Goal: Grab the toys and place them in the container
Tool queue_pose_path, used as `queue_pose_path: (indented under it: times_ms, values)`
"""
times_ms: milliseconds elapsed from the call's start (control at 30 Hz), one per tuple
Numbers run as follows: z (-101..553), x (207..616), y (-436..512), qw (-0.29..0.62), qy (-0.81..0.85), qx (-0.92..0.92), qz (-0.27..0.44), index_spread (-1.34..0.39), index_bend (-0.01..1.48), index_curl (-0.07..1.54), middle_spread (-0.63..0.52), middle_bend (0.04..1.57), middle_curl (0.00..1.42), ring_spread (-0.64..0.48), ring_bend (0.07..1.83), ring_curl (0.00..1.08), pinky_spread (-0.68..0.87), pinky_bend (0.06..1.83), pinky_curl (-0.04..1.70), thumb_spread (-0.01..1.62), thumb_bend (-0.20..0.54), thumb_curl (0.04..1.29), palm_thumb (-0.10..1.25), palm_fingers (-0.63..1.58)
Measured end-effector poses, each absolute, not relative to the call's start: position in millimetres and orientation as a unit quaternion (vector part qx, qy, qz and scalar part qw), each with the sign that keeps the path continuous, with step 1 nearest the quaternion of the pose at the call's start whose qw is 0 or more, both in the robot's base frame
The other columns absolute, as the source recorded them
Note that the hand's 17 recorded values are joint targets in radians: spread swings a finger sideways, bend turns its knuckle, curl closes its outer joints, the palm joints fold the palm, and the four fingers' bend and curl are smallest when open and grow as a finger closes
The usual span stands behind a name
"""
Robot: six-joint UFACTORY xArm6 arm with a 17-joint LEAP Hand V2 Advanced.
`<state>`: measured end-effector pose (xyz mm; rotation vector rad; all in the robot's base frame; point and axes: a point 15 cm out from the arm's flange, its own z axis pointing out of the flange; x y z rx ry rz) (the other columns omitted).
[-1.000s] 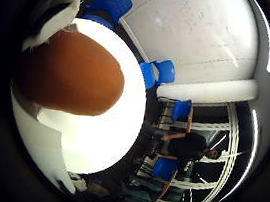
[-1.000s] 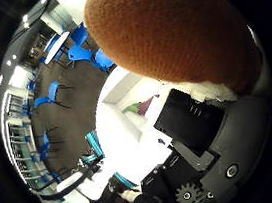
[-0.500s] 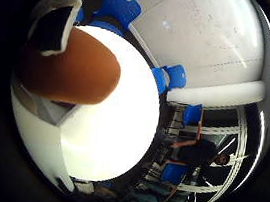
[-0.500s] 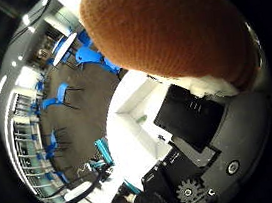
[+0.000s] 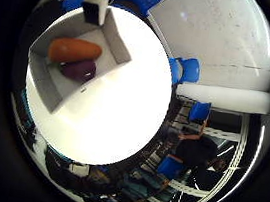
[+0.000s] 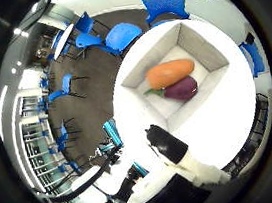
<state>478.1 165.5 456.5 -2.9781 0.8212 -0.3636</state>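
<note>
The carrot [image 6: 170, 73] and eggplant [image 6: 184, 88] lie touching, side by side, in the container [image 6: 206, 49] on the white counter [image 6: 231, 114], well apart from the hand [image 6: 175, 149]. Its fingers hold nothing; whether they are apart I cannot tell.

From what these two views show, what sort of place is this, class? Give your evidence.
Probably a classroom or canteen-like hall: many blue plastic chairs stand on dark carpet around round white tables, and tall windows line one side. A white box holds toy vegetables.
</note>
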Motion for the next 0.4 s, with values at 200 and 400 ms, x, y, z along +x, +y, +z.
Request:
queue_pose_path:
  times_ms: [200,400]
  values:
    - [483.0,472.5,142.4,0.032,0.286,-0.948,-0.134,-0.47,0.16,0.32,0.05,0.24,0.38,0.22,0.51,0.28,0.57,0.72,0.59,1.14,-0.023,0.33,0.54,0.02]
    - [509.0,445.6,102.0,0.038,0.331,-0.934,-0.126,-0.45,0.16,0.29,0.07,0.22,0.35,0.24,0.46,0.25,0.57,0.68,0.5,1.13,-0.021,0.32,0.55,0.07]
